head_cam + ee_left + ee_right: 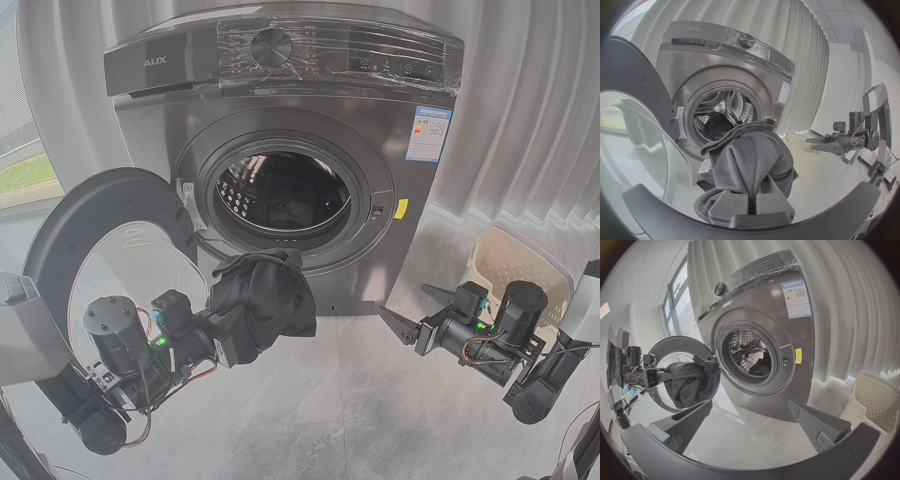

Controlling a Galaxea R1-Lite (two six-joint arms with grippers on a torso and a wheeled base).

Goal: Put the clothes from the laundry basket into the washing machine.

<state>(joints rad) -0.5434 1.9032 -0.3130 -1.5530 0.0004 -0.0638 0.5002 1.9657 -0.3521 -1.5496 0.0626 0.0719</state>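
Head view: a dark, finely knit garment [265, 294] hangs in crumpled folds just before the brushed-steel washing machine's [156, 131] round opening, pinched tight between the left gripper's [751, 200] wedge-shaped fingers. The right gripper [402, 297] gapes wide beside the perforated cream laundry basket [556, 265].

Laundry corner of an office-like room. A front-loading washing machine [150, 137] stands on a grey tiled floor [350, 400] before full-height pale curtains [531, 112], with a laundry basket [519, 262] beside it. There is also a large window [679, 308] and a panelled ceiling [850, 18].
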